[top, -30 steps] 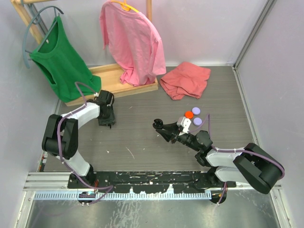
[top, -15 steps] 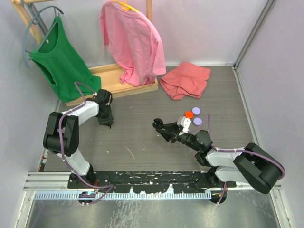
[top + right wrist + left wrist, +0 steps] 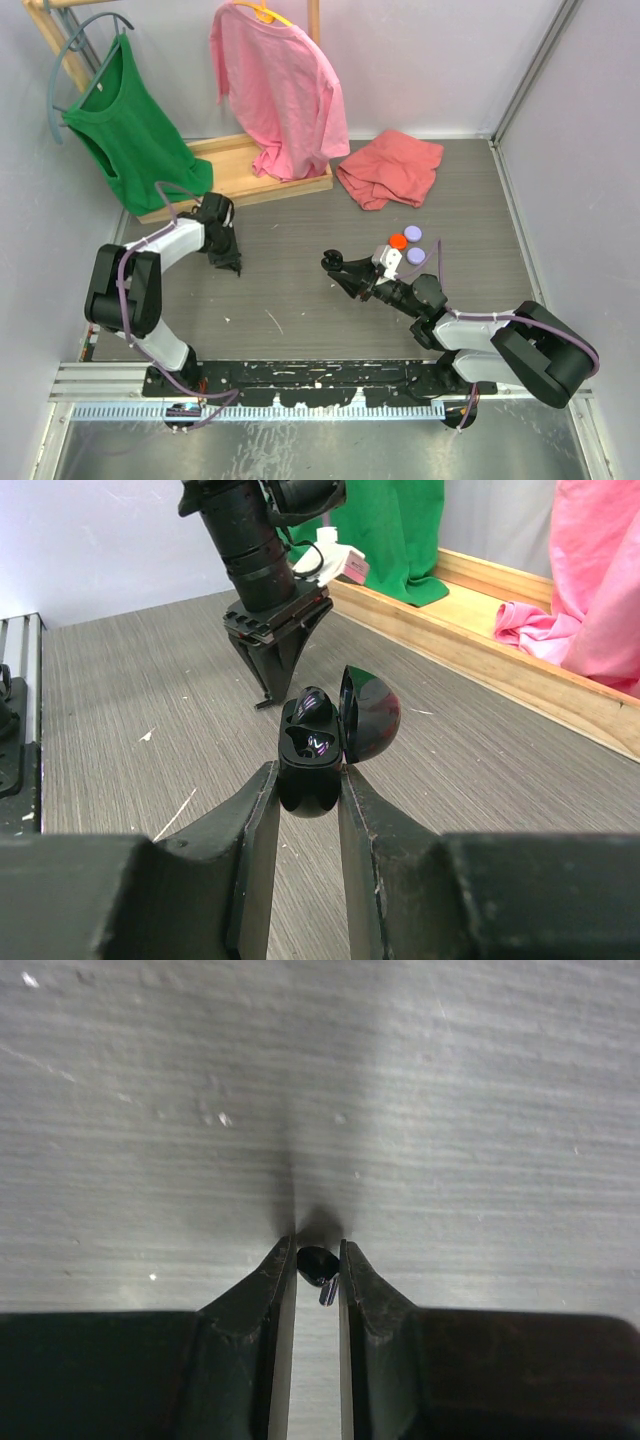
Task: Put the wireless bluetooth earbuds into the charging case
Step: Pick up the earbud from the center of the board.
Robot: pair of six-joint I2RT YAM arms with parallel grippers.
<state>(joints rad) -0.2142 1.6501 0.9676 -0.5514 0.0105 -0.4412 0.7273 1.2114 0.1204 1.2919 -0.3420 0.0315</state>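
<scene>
"Where is the bud?"

"Between the tips of my left pincer [image 3: 316, 1250], which is all but shut on it. It's a black bud [image 3: 314, 1261], stem pointing back toward me, low against the table [image 3: 450, 1110]. That is on the left side, well apart from the case. I cannot tell whether it has left the surface."

"And the case?"

"My right pincer [image 3: 307, 778] holds the case [image 3: 308, 755] by its sides near the middle of the table, jaws narrow on it. The lid [image 3: 368, 715] stands open and the wells face up. Whether either well is already filled, I cannot tell."

"What could go wrong from here?"

"The bud is tiny and rounded, and I have it only at the very tips. I judge it could squirt out on the lift, or swivel in the pinch so the stem arrives at the wrong angle. It would then catch on the rim of a well rather than seat. The case is the other worry — I grip only its lower part, so a push from the left could twist it in my hold or knock the lid shut."
</scene>
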